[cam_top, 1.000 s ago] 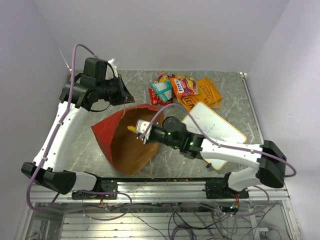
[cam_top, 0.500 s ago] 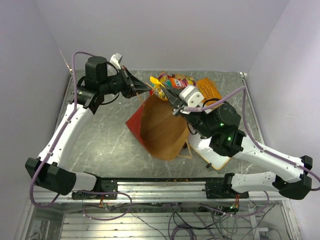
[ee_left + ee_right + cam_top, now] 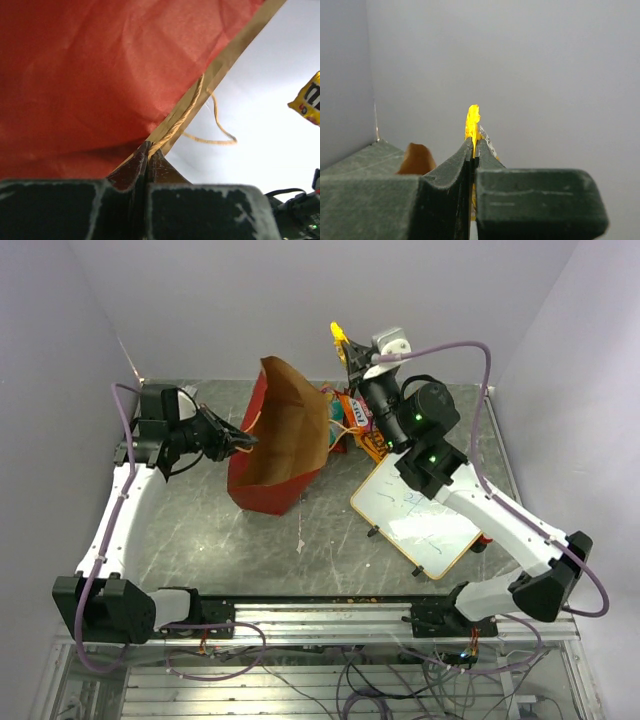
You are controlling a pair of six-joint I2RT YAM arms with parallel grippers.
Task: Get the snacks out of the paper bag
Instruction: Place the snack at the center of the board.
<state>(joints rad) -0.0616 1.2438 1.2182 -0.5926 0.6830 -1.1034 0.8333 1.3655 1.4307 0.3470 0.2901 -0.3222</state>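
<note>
The paper bag [image 3: 275, 445], red outside and brown inside, is held up off the table with its mouth facing the camera. My left gripper [image 3: 243, 441] is shut on the bag's string handle [image 3: 187, 111] at the rim. My right gripper [image 3: 347, 348] is raised high at the back, shut on a yellow snack packet [image 3: 339, 334], seen edge-on in the right wrist view [image 3: 472, 122] and at the right edge of the left wrist view [image 3: 308, 97]. Other snacks [image 3: 350, 420] lie on the table behind the bag, partly hidden by it and the right arm.
A white whiteboard [image 3: 420, 515] lies right of the bag under the right arm. The grey table [image 3: 200, 530] has walls at the back and sides. A corner of the bag [image 3: 416, 159] shows low left in the right wrist view.
The right gripper drew the yellow packet out of the bag and rose to the back. The left gripper dropped left, swinging the bag with it.
</note>
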